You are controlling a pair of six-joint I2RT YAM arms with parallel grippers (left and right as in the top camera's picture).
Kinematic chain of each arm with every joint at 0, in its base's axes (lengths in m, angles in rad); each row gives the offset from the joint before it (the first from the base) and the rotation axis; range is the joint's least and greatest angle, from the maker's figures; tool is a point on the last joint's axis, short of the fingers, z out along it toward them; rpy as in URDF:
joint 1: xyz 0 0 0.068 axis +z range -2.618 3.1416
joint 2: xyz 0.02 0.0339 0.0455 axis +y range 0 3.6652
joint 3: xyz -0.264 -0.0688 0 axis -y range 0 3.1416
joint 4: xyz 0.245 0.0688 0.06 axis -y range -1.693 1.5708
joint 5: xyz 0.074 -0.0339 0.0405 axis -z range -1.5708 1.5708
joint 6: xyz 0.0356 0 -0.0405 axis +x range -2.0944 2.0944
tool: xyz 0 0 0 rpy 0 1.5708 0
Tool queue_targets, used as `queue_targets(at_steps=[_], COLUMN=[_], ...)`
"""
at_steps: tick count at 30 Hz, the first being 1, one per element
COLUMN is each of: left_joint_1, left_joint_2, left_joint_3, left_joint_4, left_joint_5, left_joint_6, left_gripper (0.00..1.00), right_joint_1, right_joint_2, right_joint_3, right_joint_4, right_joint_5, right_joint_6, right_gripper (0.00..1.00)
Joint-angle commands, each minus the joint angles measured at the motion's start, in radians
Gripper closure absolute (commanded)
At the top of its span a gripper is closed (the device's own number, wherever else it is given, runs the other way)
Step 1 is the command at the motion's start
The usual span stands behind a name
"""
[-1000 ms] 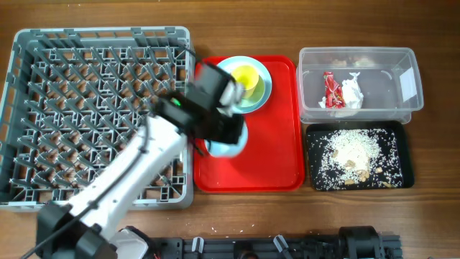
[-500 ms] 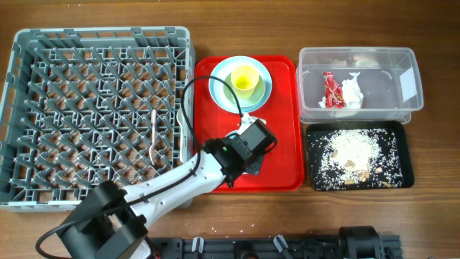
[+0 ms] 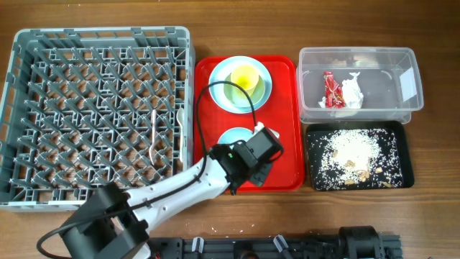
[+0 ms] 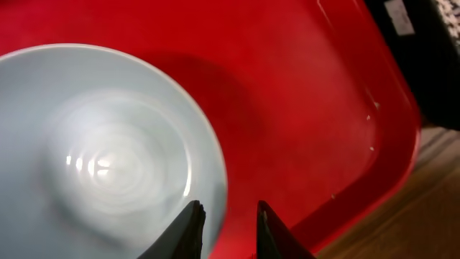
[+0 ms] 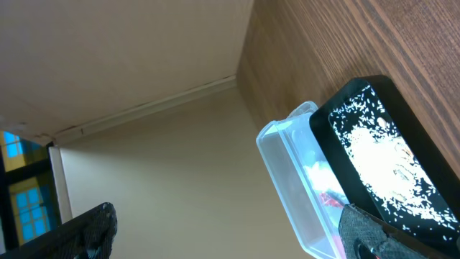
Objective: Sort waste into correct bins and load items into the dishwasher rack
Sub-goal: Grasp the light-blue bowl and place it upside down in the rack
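The red tray [image 3: 284, 169] lay mid-counter [image 3: 237, 14], and everything else sat around it. On the tray's far half rested the pale blue plate [image 3: 221, 90], with the yellow cup [image 3: 244, 76] standing upright on it. On the tray's near half sat the pale blue bowl [image 3: 233, 137], mouth up, its near-right side hidden under the head of the left arm [image 3: 172, 191], which reached in across the tray's near-left corner.

In the left wrist view the left gripper [image 4: 226, 219] hung over the bowl's rim. Its fingers [image 4: 188, 229] stood a little apart, closing. One was above the bowl's edge and the other above bare red tray, and a strip of both showed in the gap.

Just beside the tray's left edge stood the grey dishwasher rack [image 3: 21, 115]. A thin white utensil [image 3: 153, 133] lay among the pegs in the part nearer the tray; whether it was the spoon or the fork could not be told.

Right of the tray's far half sat the clear tub [image 3: 392, 57], holding the red wrapper [image 3: 330, 90] and the crumpled napkin [image 3: 352, 92] side by side. Right of the tray's near half lay the black tray [image 3: 402, 162], its far edge at the tub, with the rice-like scraps [image 3: 352, 150] heaped and scattered in it.

The right gripper [image 5: 226, 230] was out of the overhead picture. Its own camera, which did not take in the red tray at all, showed it held off the counter with its fingers [image 5: 90, 226] spread wide, grasping nothing.
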Motion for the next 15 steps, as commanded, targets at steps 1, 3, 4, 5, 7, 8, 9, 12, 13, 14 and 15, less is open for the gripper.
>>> queue_targets(at_steps=[1,3,4,5,7,8,9,12,13,14,15], left_joint_1=[-0.022,-0.022,-0.022,-0.021,-0.022,-0.022,-0.022,-0.021,-0.021,-0.02,-0.008], left_joint_2=[0.0,0.035,0.054,0.091,0.111,0.111,0.11,0.041,0.008,-0.026,-0.077], left_joint_3=[0.005,0.005,0.005,0.005,0.005,0.005,0.005,0.053,0.088,0.132,0.208], left_joint_4=[0.0,0.0,0.004,0.02,0.039,0.038,0.038,-0.01,-0.025,-0.039,-0.069], left_joint_5=[-0.048,-0.088,-0.11,-0.147,-0.148,-0.148,-0.148,-0.148,-0.148,-0.148,-0.143], left_joint_6=[0.035,0.034,0.034,0.034,0.027,0.027,0.027,0.027,0.027,0.027,0.027], left_gripper=[0.76,0.76,0.76,0.76,0.88,0.96,0.96,0.96,0.96,0.96,0.96], right_joint_1=[-0.001,-0.001,-0.001,-0.001,-0.001,-0.001,-0.001,-0.001,-0.001,-0.001,-0.001], right_joint_2=[0.007,0.007,0.007,0.007,0.007,0.007,0.007,0.007,0.007,0.007,0.007], right_joint_3=[0.002,0.002,0.002,0.002,0.002,0.002,0.002,0.002,0.002,0.002,0.002], right_joint_4=[0.002,0.002,0.002,0.002,0.002,0.002,0.002,0.002,0.002,0.002,0.002], right_joint_5=[0.013,0.013,0.013,0.013,0.013,0.013,0.013,0.013,0.013,0.013,0.013], right_joint_6=[0.007,0.007,0.007,0.006,0.007,0.007,0.007,0.007,0.007,0.007,0.007], right_gripper=[0.0,0.0,0.0,0.0,0.0,0.0,0.0,0.0,0.0,0.0,0.0])
